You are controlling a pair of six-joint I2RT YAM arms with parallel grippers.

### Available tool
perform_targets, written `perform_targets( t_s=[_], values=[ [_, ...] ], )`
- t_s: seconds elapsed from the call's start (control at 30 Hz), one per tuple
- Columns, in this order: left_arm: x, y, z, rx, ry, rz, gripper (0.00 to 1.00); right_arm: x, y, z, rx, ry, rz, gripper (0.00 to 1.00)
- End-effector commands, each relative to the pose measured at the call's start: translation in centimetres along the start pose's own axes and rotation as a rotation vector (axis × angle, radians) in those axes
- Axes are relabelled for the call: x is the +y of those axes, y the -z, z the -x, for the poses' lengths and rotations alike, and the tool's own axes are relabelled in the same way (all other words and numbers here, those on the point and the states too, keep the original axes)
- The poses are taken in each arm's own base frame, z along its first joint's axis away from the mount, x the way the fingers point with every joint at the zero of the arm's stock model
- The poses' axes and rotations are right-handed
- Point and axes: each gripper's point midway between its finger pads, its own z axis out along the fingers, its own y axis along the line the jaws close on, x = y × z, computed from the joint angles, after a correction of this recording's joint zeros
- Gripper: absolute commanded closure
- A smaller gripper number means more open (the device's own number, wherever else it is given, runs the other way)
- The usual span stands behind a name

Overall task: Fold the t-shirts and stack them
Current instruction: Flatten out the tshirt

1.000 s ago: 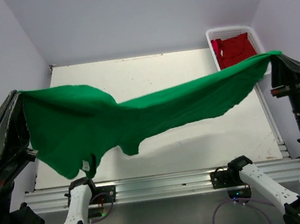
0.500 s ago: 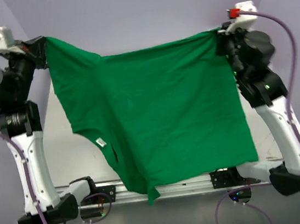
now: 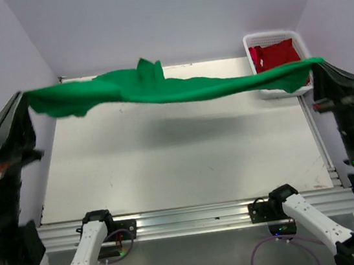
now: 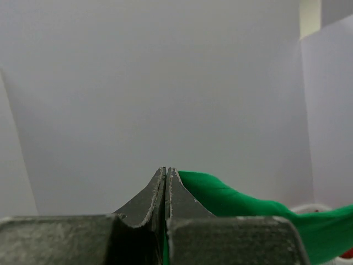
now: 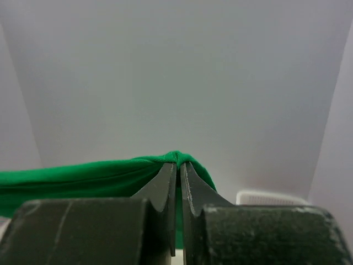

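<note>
Green t-shirt hangs stretched in mid-air over the table's twelve o'clock side, a bunched band, unfolded. My left gripper and right gripper are each clamped on one end. The red t-shirt lies crumpled in the basket at two o'clock; I judge nothing folded yet.

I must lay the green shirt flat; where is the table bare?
The white table is bare from the near rail to the far wall. Only its far right corner is crowded: the basket holding the red t-shirt.
</note>
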Motion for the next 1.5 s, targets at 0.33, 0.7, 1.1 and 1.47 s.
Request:
perform_targets(
  t_s=[0.33, 0.7, 1.1, 1.47],
  values=[
    [-1.3, 1.8, 6.9, -0.152, -0.003, 0.000, 1.00, -3.4, 2.3, 3.6, -0.034, -0.022, -0.177, 1.00],
    [10.4, -4.0, -25.5, 0.452, 0.034, 0.358, 1.00, -4.2, -10.4, -23.8, 0.644, 0.075, -0.400, 1.00],
    [14.3, 2.6, -55.5, 0.948, 0.096, 0.541, 1.00, -1.8, -15.6, -53.3, 1.096, 0.140, -0.370, 1.00],
    [16.0, 0.4, -60.2, 0.967, 0.101, 0.563, 1.00, -2.2, -20.0, -56.2, 0.993, 0.168, -0.394, 1.00]
  ],
)
